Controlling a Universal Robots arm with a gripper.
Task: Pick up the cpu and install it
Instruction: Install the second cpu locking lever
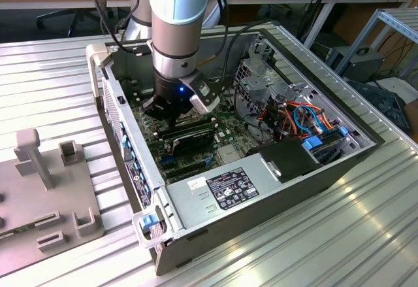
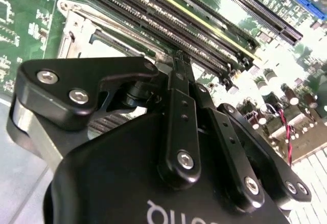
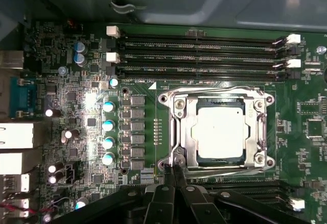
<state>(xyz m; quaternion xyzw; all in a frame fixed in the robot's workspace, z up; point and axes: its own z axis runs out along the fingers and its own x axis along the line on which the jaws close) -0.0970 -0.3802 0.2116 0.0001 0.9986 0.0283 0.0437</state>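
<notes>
A: Hand [image 3: 172,175] clenched, empty, tips at socket frame [image 3: 179,106] edge; cpu [image 3: 219,132] seated inside frame.

B: Could scrape frame, nudge cpu askew if pressed sideways.

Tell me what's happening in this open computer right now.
A robot arm has reached down into the open computer case, its hand right above the motherboard. The cpu already sits in its socket, framed by the metal bracket. The fingertips, pressed together, are at the edge of that bracket, beside the chip rather than on it. The memory slots lie just beyond.
</notes>
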